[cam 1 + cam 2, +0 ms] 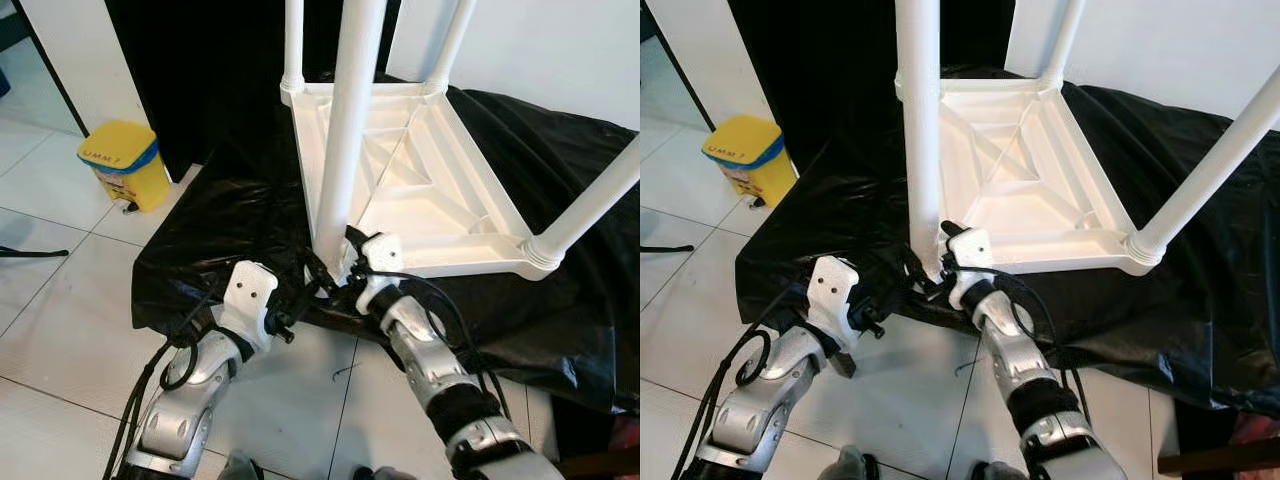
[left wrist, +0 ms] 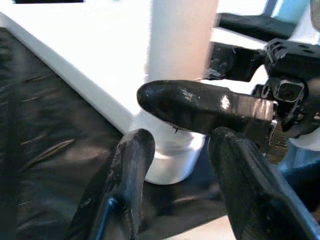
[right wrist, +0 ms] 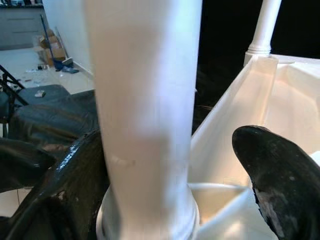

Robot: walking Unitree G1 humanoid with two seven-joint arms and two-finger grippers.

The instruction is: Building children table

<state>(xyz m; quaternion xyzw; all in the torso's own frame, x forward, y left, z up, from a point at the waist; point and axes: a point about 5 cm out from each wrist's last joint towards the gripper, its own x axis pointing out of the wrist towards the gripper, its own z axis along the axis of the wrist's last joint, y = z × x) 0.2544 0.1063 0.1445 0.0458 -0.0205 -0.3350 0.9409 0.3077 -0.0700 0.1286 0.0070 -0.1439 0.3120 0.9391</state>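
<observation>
A white plastic children's table (image 1: pixel 420 170) lies upside down on a black sheet (image 1: pixel 220 230), its legs pointing up. The nearest leg (image 1: pixel 345 130) stands in the corner socket (image 2: pixel 172 155) at the table's front corner. My right gripper (image 1: pixel 345 262) is at the base of this leg, open, with one finger on each side. In the right wrist view one finger (image 3: pixel 75 185) lies against the leg (image 3: pixel 145 110) and the other finger (image 3: pixel 280 175) stands apart from it. My left gripper (image 1: pixel 305 290) is just left of the same socket, open and holding nothing.
A yellow bin (image 1: pixel 125 163) stands on the white tile floor at the left. Three more legs rise from the table: back left (image 1: pixel 292 45), back right (image 1: pixel 452 40) and right (image 1: pixel 590 205). A black curtain hangs behind, and the sheet's edge hangs just in front of my arms.
</observation>
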